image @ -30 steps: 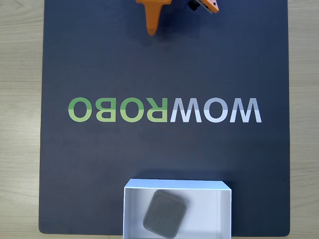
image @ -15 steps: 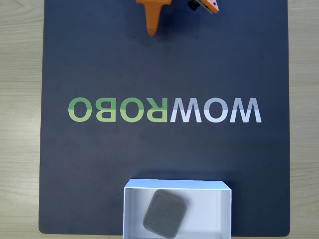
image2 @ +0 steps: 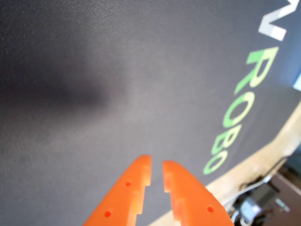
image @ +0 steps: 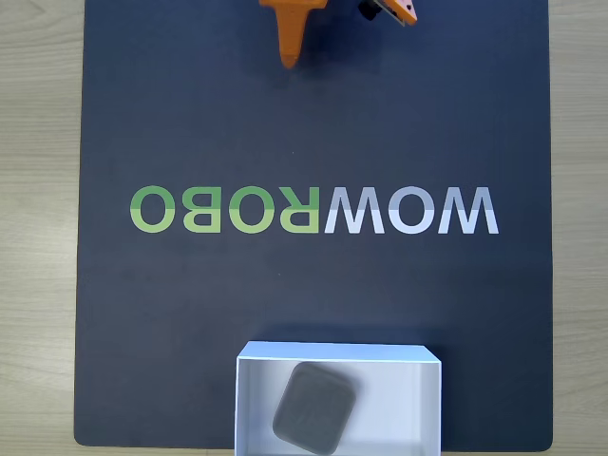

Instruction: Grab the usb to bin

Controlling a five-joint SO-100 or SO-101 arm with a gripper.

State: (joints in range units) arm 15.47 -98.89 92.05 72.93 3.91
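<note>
The usb (image: 315,408), a small grey rounded square block, lies tilted inside the bin (image: 404,404), a shallow white box at the bottom edge of the fixed view. My orange gripper (image: 290,59) hangs at the top edge of that view, far from the bin, pointing down over the dark mat. In the wrist view the gripper (image2: 156,161) shows two orange fingers (image2: 129,188) with only a thin slit between them and nothing held, over bare mat.
A dark mat (image: 190,313) with the upside-down "WOWROBO" lettering (image: 313,211) covers the pale wooden table (image: 38,237). Cables and small hardware (image2: 256,202) lie past the mat's edge in the wrist view.
</note>
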